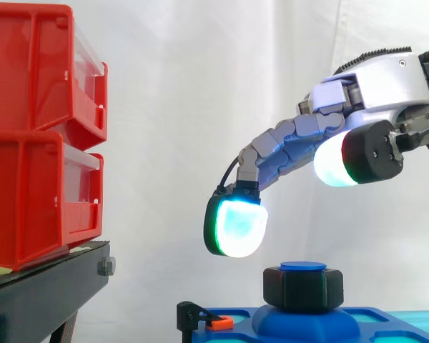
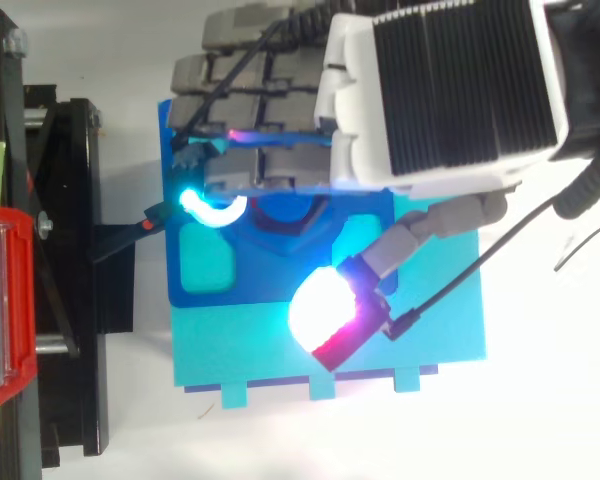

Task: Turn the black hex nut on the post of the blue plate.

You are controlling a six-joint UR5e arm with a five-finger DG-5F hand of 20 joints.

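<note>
Before a white curtain (image 1: 200, 86), the black hex nut (image 1: 303, 289) sat on the blue plate's (image 1: 372, 321) post (image 1: 304, 266). The hand (image 1: 386, 82) hovered above, fingers (image 1: 286, 146) relaxed, grasping nothing. Red bins (image 1: 36, 136) topped a black stand (image 1: 50, 293).

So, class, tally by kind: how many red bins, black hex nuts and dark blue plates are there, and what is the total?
red bins: 2 (upper bin, lower bin)
black hex nut: 1
blue plate: 1
total: 4
</note>
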